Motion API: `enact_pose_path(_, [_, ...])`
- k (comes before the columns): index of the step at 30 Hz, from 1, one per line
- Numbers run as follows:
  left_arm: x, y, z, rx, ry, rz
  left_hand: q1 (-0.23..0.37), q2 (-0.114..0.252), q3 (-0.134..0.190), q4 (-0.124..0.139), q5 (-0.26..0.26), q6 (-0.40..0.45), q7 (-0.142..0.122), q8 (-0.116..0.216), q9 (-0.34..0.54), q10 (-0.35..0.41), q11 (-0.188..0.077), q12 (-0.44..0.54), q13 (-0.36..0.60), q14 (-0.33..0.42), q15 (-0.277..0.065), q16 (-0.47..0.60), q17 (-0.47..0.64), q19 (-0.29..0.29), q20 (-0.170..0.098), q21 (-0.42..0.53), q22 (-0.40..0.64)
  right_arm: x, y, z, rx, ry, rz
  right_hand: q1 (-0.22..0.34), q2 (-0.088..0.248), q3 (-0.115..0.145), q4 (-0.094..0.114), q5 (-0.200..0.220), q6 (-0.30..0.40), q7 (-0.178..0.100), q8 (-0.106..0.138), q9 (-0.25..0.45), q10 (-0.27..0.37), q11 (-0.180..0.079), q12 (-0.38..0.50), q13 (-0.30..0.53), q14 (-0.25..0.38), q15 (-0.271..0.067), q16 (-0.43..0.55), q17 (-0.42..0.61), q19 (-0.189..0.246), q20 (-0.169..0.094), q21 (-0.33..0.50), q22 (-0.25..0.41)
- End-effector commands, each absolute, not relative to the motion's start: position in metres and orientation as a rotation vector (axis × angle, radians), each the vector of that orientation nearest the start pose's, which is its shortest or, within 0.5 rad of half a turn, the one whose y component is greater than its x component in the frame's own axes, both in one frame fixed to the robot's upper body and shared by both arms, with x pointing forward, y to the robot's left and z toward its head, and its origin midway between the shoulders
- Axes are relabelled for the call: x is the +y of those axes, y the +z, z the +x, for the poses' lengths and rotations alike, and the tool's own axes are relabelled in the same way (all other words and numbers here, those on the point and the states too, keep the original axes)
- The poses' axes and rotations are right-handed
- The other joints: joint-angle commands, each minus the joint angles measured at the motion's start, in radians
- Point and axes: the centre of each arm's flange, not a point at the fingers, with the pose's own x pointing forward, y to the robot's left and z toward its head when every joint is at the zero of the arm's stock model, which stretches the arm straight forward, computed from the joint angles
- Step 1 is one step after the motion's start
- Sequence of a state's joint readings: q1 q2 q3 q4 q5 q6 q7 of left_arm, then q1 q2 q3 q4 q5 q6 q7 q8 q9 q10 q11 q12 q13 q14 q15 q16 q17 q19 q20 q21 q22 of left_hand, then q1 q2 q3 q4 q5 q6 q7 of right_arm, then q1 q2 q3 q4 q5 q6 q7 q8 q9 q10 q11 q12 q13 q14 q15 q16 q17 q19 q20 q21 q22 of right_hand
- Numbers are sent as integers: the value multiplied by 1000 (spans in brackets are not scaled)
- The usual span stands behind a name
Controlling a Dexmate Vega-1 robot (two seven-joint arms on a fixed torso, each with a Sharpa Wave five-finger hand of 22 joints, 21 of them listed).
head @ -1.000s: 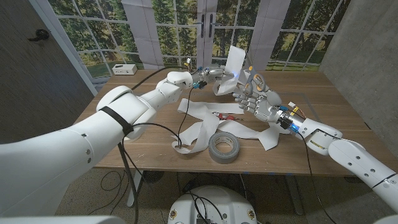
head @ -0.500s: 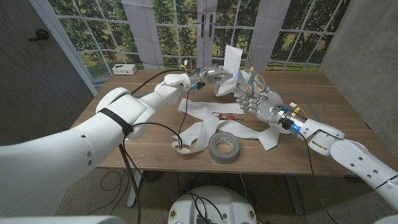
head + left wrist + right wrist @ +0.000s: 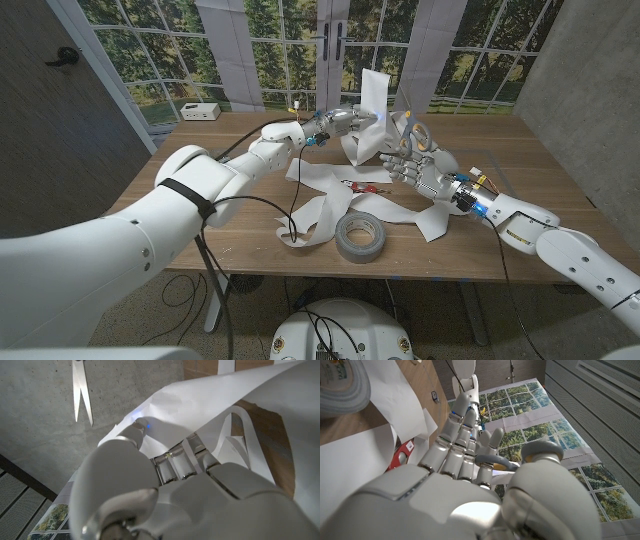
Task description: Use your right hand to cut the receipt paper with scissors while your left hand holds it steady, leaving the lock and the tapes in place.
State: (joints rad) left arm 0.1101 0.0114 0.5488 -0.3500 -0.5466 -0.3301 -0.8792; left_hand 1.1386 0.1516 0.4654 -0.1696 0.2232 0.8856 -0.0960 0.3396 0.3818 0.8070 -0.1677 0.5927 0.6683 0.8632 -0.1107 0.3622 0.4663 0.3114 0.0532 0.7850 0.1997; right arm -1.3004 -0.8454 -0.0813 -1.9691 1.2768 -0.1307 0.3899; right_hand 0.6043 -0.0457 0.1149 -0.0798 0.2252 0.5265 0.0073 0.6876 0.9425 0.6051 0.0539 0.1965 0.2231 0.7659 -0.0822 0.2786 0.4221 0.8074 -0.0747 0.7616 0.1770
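Nearest the robot, a grey roll of duct tape (image 3: 359, 237) lies flat on the wooden table (image 3: 215, 225), resting partly on the long white strip of receipt paper (image 3: 330, 195) that loops and curls across the middle of the tabletop. A small dark piece sits among the paper's folds at the near left (image 3: 291, 236); it is too small to name. Just beyond the tape, a small red and metal object (image 3: 359, 186), possibly the lock, lies on the paper, and its shape is hard to make out in the head view.

To the right, the right hand (image 3: 415, 165) is raised above the table with its fingers (image 3: 457, 442) mostly straight and close together. The light-handled metal scissors (image 3: 412, 130) stand up from it, a handle loop (image 3: 495, 462) sitting between thumb and fingers in the right wrist view, so the hand holds them. How far the blades (image 3: 82, 390) are parted cannot be told from the head view; in the left wrist view they show as a narrow V, cut off at the frame's edge.

Farther back, the left hand (image 3: 350, 125) grips a lifted part of the paper, fingers curled into its folds (image 3: 175, 462), thumb tip pressed against the sheet. The paper's free end (image 3: 375, 95) rises above this hand. At the far left edge sits a small white box (image 3: 200, 111).
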Motion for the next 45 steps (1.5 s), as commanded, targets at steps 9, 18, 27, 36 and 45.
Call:
enact_pose_path(9, [74,97,694,-508,-1073,125,-16,32,14,20,26,-26,14,-23,29,15,-30,57,144,10,-126,-29,5,-13,13,16,-4,-275,-46,489,-335,838,297,5,6,-1,-2,-2,14,43,-4,3,2,6,3,1,-3,-32,8,0,10,4,-4,3])
enact_pose_path(18, [81,101,694,-514,-1071,157,-65,58,61,79,16,-94,21,-65,66,-24,-21,100,198,-6,-117,-61,23,-48,41,19,-6,-278,-46,486,-340,833,281,6,8,-1,-3,-2,10,45,-6,5,-2,5,2,1,0,-31,9,-1,9,7,-6,4])
enact_pose_path(27, [78,103,690,-526,-1099,179,-107,50,79,124,-11,-114,20,-91,67,-10,-30,110,183,13,-120,-64,35,-56,42,21,-8,-280,-49,483,-342,829,283,7,9,-2,-3,-2,12,43,-8,2,-1,5,3,0,-2,-34,9,-1,10,8,-9,4])
enact_pose_path(36, [77,106,684,-560,-1129,201,-186,35,81,184,-47,-81,18,-98,68,47,-36,138,163,48,-117,-78,34,-51,35,23,-12,-279,-49,481,-348,832,281,7,9,-3,-4,-2,15,43,-7,4,-3,5,3,0,-4,-32,9,-1,10,9,-12,4])
enact_pose_path(45, [77,107,680,-600,-1139,246,-272,22,67,233,-48,-7,6,-46,124,52,-26,168,180,58,-111,-101,29,-45,36,22,-13,-279,-50,481,-349,834,284,9,11,-2,-5,-2,14,43,-9,3,-1,6,3,0,-4,-32,9,-1,11,9,-14,4])
